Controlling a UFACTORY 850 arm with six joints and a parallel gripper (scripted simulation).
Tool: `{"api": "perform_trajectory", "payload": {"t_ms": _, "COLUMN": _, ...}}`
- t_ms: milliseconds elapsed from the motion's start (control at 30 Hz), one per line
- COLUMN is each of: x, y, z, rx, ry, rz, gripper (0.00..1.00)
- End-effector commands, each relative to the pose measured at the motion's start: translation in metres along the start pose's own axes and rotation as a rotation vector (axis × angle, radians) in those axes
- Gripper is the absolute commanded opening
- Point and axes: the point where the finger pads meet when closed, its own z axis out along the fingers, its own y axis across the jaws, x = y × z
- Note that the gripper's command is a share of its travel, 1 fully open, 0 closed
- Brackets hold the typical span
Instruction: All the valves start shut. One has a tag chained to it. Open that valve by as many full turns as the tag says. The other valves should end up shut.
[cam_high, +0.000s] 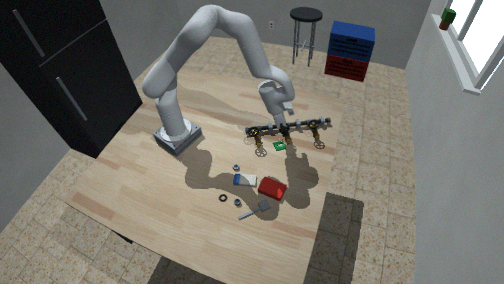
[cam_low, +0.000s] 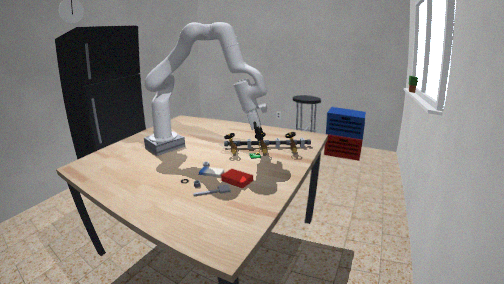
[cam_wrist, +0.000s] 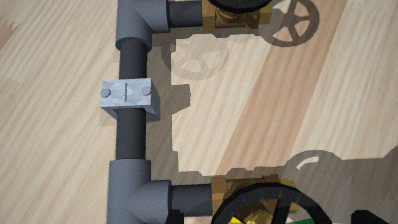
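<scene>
A dark pipe manifold (cam_high: 287, 126) lies on the wooden table with three brass valves, each with a black handwheel: left (cam_high: 259, 150), middle (cam_high: 285, 137) and right (cam_high: 319, 144). A green tag (cam_high: 279, 145) lies beside the middle valve. My gripper (cam_high: 284, 131) is open and stands just above the middle valve's handwheel, holding nothing. It also shows over the middle valve in the exterior view (cam_low: 259, 131). In the wrist view, the pipe (cam_wrist: 131, 115) runs top to bottom. The middle handwheel (cam_wrist: 260, 205) is at the bottom edge and another valve (cam_wrist: 240, 7) is at the top edge.
Nearer the table's front lie a red block (cam_high: 272, 188), a blue and white object (cam_high: 244, 179), a black washer (cam_high: 223, 198), two nuts (cam_high: 237, 202) and a grey scraper (cam_high: 255, 209). My arm base (cam_high: 177, 136) stands to the left. A stool and stacked crates (cam_high: 351, 50) stand beyond the table.
</scene>
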Motion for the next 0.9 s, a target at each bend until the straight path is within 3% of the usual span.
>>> {"api": "perform_trajectory", "payload": {"t_ms": 0, "x": 0.0015, "y": 0.0000, "z": -0.0007, "rx": -0.005, "ry": -0.010, "rz": 0.279, "gripper": 1.00}}
{"api": "perform_trajectory", "payload": {"t_ms": 867, "x": 0.0015, "y": 0.0000, "z": -0.0007, "rx": -0.016, "ry": 0.020, "rz": 1.416, "gripper": 1.00}}
